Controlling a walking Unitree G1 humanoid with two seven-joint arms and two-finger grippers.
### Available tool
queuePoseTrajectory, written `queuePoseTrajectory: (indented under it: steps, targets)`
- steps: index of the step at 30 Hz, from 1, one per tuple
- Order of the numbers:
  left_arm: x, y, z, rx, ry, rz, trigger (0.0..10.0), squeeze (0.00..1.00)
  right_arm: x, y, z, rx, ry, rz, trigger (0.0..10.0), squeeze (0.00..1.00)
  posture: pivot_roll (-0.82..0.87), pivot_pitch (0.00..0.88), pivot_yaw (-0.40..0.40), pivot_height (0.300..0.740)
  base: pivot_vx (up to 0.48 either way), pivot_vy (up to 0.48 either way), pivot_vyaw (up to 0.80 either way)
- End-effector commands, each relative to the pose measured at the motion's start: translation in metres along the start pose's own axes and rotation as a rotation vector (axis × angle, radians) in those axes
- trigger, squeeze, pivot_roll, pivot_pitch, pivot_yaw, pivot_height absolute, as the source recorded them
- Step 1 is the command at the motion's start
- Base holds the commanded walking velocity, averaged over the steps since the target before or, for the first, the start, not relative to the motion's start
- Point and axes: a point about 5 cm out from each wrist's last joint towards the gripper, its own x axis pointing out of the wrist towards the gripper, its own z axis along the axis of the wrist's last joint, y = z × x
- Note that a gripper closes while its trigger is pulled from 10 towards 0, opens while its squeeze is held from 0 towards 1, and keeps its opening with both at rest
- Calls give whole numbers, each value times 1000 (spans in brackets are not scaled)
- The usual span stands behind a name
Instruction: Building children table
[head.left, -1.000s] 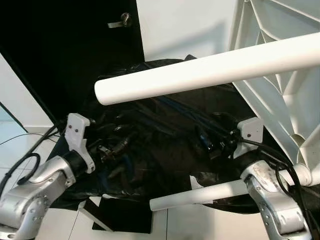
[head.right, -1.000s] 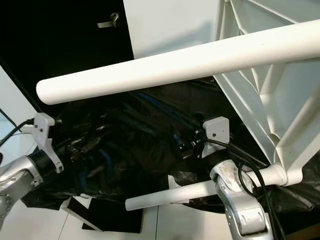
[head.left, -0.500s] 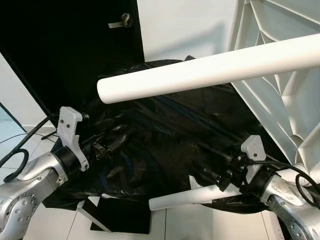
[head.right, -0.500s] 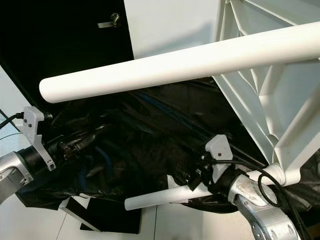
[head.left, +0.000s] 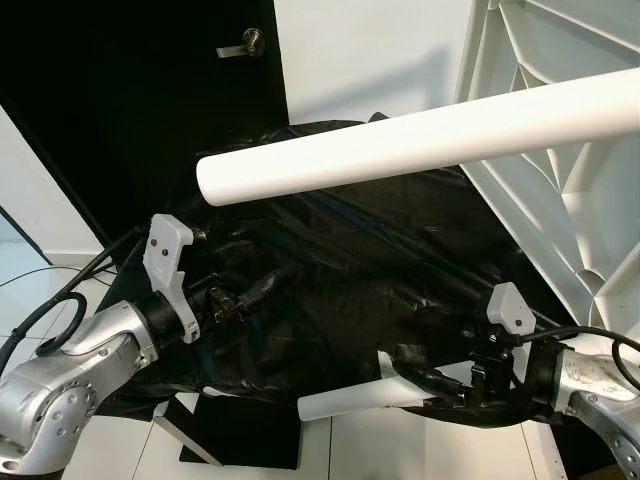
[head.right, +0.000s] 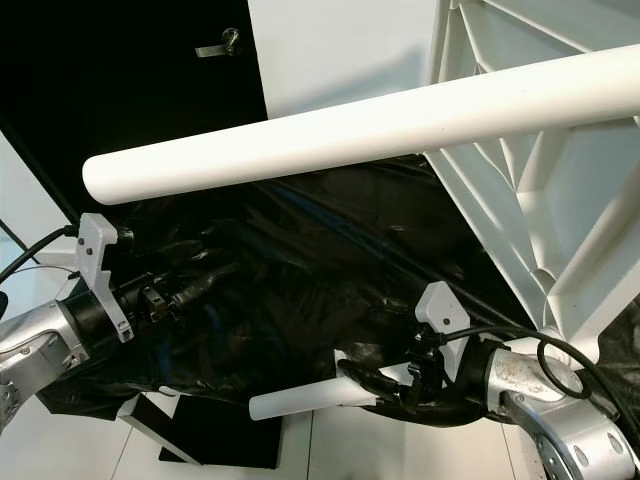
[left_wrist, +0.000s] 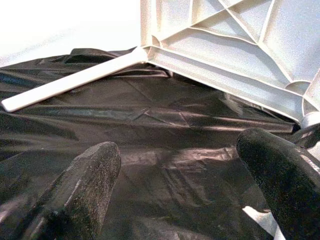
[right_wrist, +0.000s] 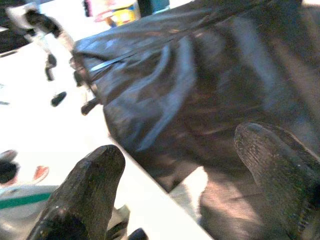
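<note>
You're hovering right gripper (head.left: 425, 385), fingers spread, at lower table leg (head.left: 360, 400); left gripper (head.left: 262, 290) hanging open over black sheet (head.left: 340, 270).

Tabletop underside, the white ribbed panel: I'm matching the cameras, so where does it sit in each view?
Left eye view: the ribbed tabletop stands on edge along the right side.
Right eye view: the same, on the right side.
Left wrist view: upper right.
Right wrist view: this camera looks at the sheet and pale floor instead.
Shared landmark: the crumpled black plastic sheet.
</note>
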Motion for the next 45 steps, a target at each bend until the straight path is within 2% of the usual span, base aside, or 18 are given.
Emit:
queuePoseTrajectory:
  steps: [1,4,6,9,12,20,23,33,37,38,40,41,42,43,44,45]
  targets:
    - [3,-8,1,20,3,-150,10000,0,4,1,-3,4,18,48,10000,0,-63,0,36,740,0,0,0]
    - [5,-8,1,22,1,-144,10000,0,7,2,-4,5,19,66,10000,0,-63,0,36,740,0,0,0]
    - [11,-6,1,23,-5,-125,10000,0,20,1,-6,19,6,126,10000,0,-57,0,34,740,0,0,0]
    - [14,-6,1,23,-8,-118,10000,0,25,1,-6,22,0,154,10000,0,-55,0,33,740,0,0,0]
    - [18,-7,2,34,-7,-117,10000,0,41,2,-7,2,6,239,10000,0,-42,0,30,740,0,0,0]
    - [17,-4,2,40,4,-94,10000,0,47,2,-20,-14,72,323,10000,0,-28,4,24,740,0,0,0]
    - [16,-1,2,47,8,-68,10000,0,46,1,-30,-29,143,357,10000,0,-24,6,21,740,0,0,0]
    - [17,1,2,49,8,-57,10000,0,49,-7,-45,-90,242,355,10000,0,-25,10,23,740,0,0,0]
    - [18,2,3,50,5,-49,10000,0,57,-15,-50,-84,265,266,10000,0,-22,10,22,740,0,0,0]
    - [18,2,2,50,4,-44,10000,0,62,-19,-52,-86,262,218,6157,0,-21,11,23,740,0,0,0]
    - [18,2,2,49,4,-42,10000,0,63,-20,-52,-87,258,207,6157,0,-21,11,23,740,0,0,0]
    - [18,2,2,49,4,-41,10000,0,64,-20,-51,-77,254,195,7098,0,-21,11,24,740,0,0,0]
    - [18,2,2,49,4,-41,10000,0,64,-20,-51,-77,254,195,7098,0,-21,11,24,740,0,0,0]
    - [18,3,3,49,3,-40,10000,0,65,-20,-52,-64,253,190,6275,0,-23,13,24,740,0,0,0]
    - [18,3,3,49,2,-39,10000,0,66,-20,-52,-55,253,187,6275,0,-23,13,25,740,0,0,0]
    - [18,3,3,50,1,-37,10000,0,65,-18,-52,-43,246,206,9020,0,-22,12,23,740,0,0,0]
